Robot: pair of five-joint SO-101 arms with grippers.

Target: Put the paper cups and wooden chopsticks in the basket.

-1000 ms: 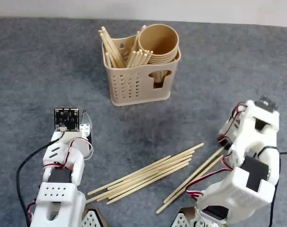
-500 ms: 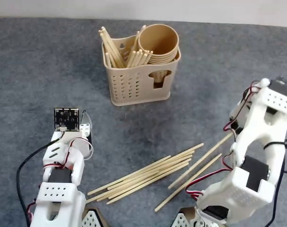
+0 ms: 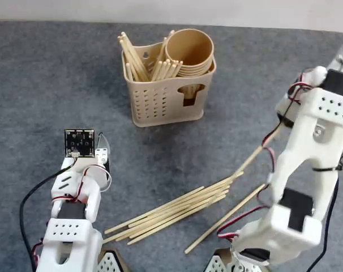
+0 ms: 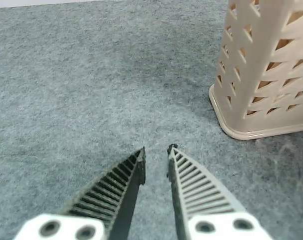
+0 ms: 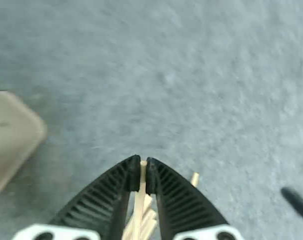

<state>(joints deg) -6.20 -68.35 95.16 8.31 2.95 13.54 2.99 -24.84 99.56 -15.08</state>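
Progress: paper cups (image 3: 189,48) are stacked in the basket (image 3: 166,99) beside a bunch of chopsticks (image 3: 134,56); loose chopsticks (image 3: 177,211) are left on the carpet (image 3: 47,73). One chopstick (image 3: 253,156) is pinched in the right gripper (image 5: 143,161), jaws clamped on it. Left gripper (image 4: 155,152) is held slightly parted, empty, near the basket. No readable writing is seen

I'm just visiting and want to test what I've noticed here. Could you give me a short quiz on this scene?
1. True or false: the paper cups sit inside the basket.
2. The right tool is shut on: A a paper cup, B a chopstick, C nothing.
3. Fill in: the left tool holds ___.
Key: 1 true; 2 B; 3 nothing.
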